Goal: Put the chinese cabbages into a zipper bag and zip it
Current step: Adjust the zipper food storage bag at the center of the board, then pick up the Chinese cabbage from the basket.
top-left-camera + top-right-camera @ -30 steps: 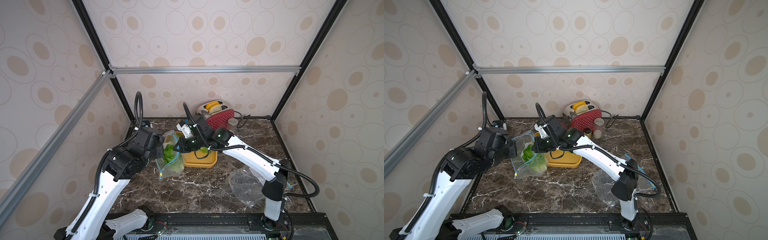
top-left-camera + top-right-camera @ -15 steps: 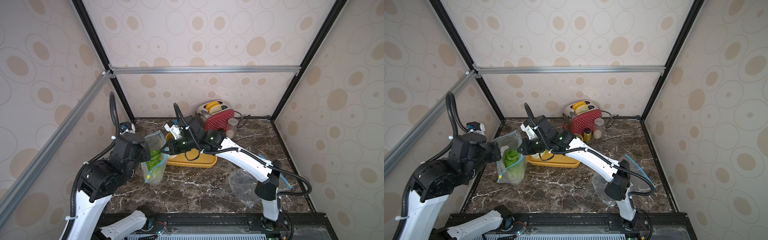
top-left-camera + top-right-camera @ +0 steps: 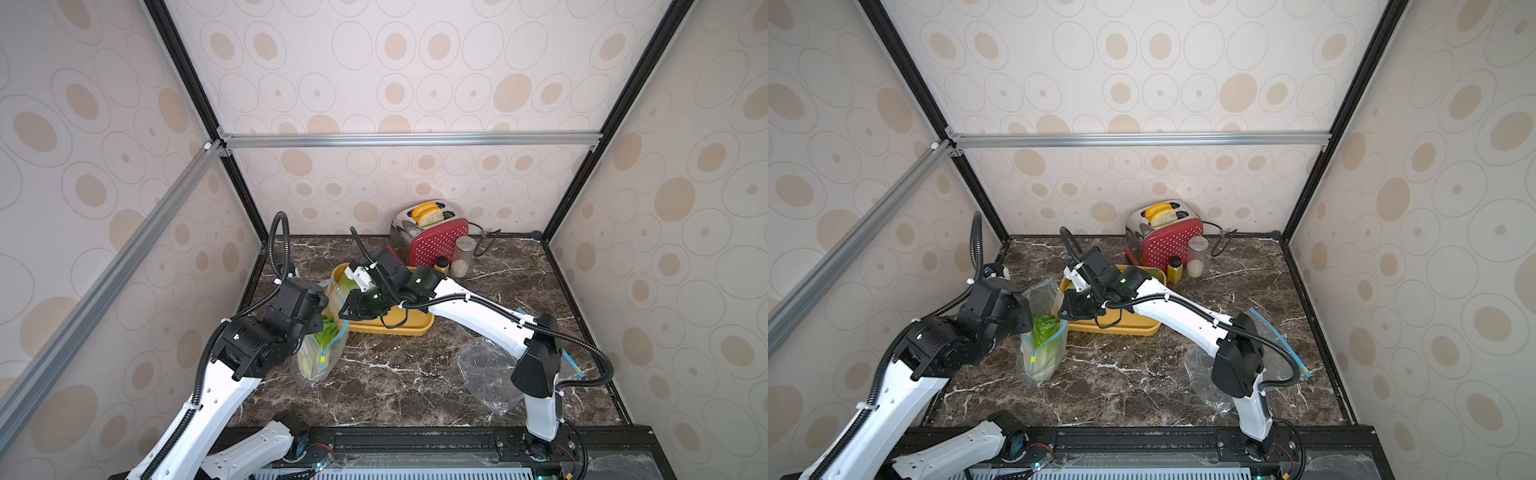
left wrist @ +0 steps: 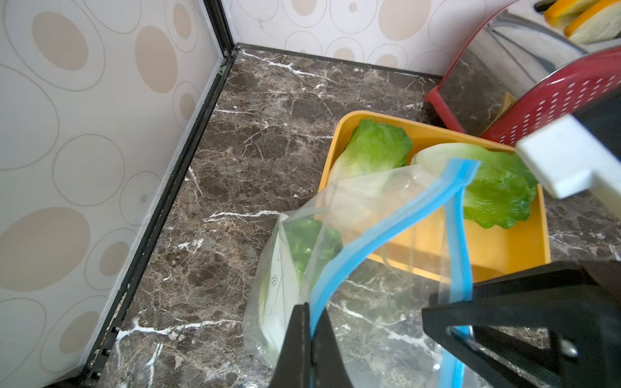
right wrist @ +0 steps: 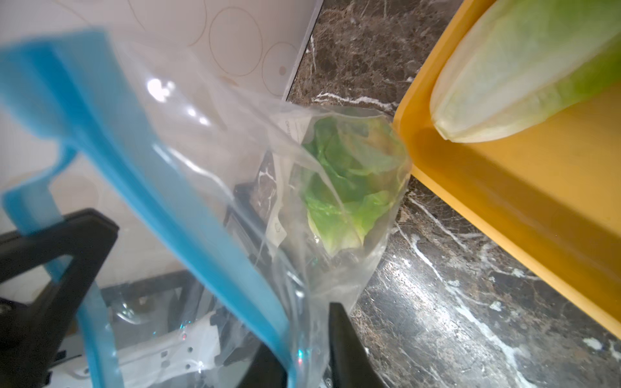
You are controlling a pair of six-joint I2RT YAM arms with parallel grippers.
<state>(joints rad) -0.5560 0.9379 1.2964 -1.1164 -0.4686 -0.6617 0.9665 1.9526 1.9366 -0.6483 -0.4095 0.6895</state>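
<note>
Left wrist | zipper bag point(image 4: 302, 262) overlaps yellow tray point(image 4: 504, 255) | toaster point(image 4: 554, 97) behind

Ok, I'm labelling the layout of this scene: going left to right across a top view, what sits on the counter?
The zipper bag holding a cabbage → yellow tray → small dark-capped bottle → clear jar. The toaster and the spare bag overlap these, so they are left out.

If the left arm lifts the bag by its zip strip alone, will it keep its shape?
Probably not: the zipper bag is thin, creased film. With a cabbage low inside, it would likely hang bottom-heavy from the left gripper on the blue strip, mouth sagging.
</note>
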